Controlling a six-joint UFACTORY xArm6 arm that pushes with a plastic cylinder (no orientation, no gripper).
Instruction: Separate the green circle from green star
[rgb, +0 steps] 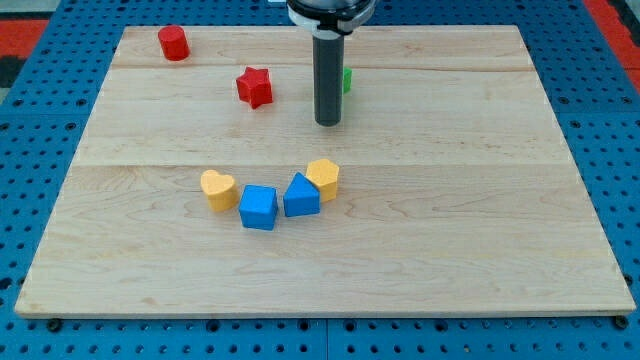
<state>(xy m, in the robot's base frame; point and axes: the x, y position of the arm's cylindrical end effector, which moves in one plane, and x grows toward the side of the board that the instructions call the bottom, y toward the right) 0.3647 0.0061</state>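
My tip (328, 122) rests on the board just below the top centre. A green block (347, 80) shows only as a small sliver behind the rod's right side; its shape cannot be made out. I see no second green block; it may be hidden behind the rod. The tip sits just below and slightly left of the green sliver.
A red cylinder-like block (174, 43) is at the top left. A red star (255, 87) lies left of the rod. Lower centre holds a row: yellow heart (218, 188), blue cube (259, 207), blue block (301, 195), yellow block (324, 178).
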